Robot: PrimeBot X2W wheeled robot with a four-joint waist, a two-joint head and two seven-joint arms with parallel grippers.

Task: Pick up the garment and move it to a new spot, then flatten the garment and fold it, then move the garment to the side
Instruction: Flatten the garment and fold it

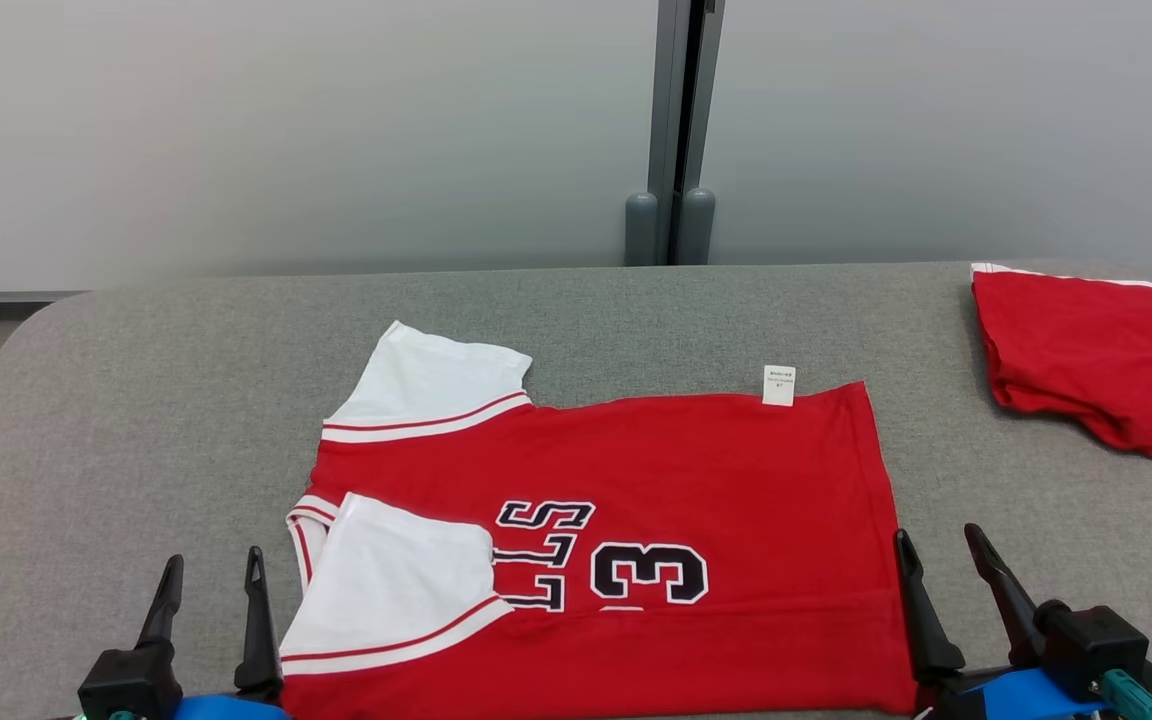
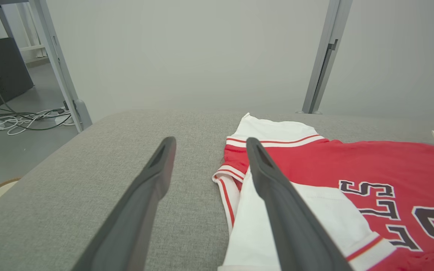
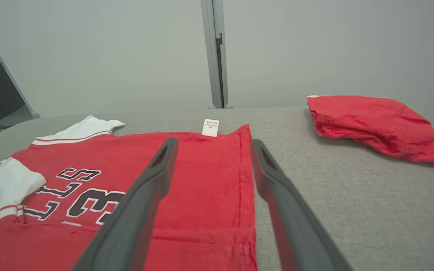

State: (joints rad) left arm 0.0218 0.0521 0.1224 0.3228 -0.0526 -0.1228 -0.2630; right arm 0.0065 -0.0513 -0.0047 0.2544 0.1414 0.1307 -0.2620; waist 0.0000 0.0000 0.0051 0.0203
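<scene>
Items on my feeds, largest first.

1. Tabletop (image 1: 136,400): grey fabric-covered, rounded far-left corner, standing against a pale wall with a grey post (image 1: 676,130) behind the far edge.

2. Jersey (image 1: 696,480): red, lying across the middle of the tabletop and reaching the near edge, its near side folded over the front. I see the neck end toward the left edge and the hem toward the right. Dark white-edged letters and a "3" read sideways on the body. The edge of that fold runs across the cloth close to the near edge.

3. Red bundle (image 1: 1086,360): folded cloth with a white trim, at the far-right corner, well apart from the jersey.

4. Sleeves: white with red stripes. The far sleeve (image 1: 436,385) lies out on the tabletop; the near sleeve (image 1: 396,590) is turned in over the red body.

5. Right gripper (image 1: 936,532): at the near edge, fingers spread, nothing between them. On my right wrist feed the hem edge runs up between the two fingers, one over red cloth, the other over bare tabletop. Neither touches.

6. Left gripper (image 1: 214,556): at the near edge, fingers spread and empty, just beside the near sleeve. The inner finger crosses the sleeve on my left wrist feed; the outer is over bare tabletop.

7. Label (image 1: 779,385): small, white, on the jersey's far edge near the hem corner.
</scene>
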